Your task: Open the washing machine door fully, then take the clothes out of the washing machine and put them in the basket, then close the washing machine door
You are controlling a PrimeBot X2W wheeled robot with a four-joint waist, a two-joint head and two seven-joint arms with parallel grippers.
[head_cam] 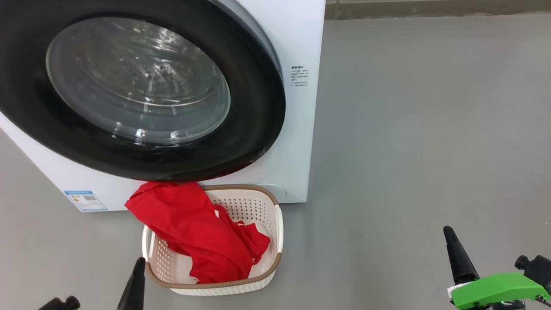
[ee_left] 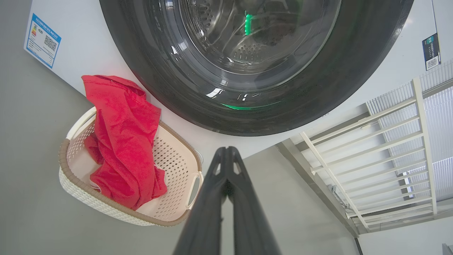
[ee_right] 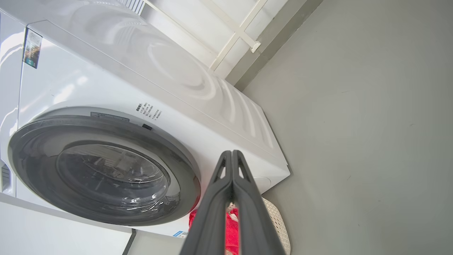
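The washing machine (head_cam: 297, 129) is a white box on the grey floor. Its black-rimmed washing machine door (head_cam: 142, 86) lies flush against the front, also in the right wrist view (ee_right: 106, 170). Through the glass the steel drum looks bare. The red clothes (head_cam: 198, 228) lie heaped in the cream basket (head_cam: 241, 188) in front of the machine, one end draped over the far left rim. My left gripper (head_cam: 140, 262) is shut and empty just left of the basket's near corner (ee_left: 226, 150). My right gripper (head_cam: 450, 234) is shut and empty, far to the right (ee_right: 231, 154).
Open grey floor (head_cam: 409, 150) stretches right of the machine and basket. A white barred railing (ee_left: 371, 141) stands along the wall beside the machine. A blue label (head_cam: 85, 200) marks the machine's lower left front.
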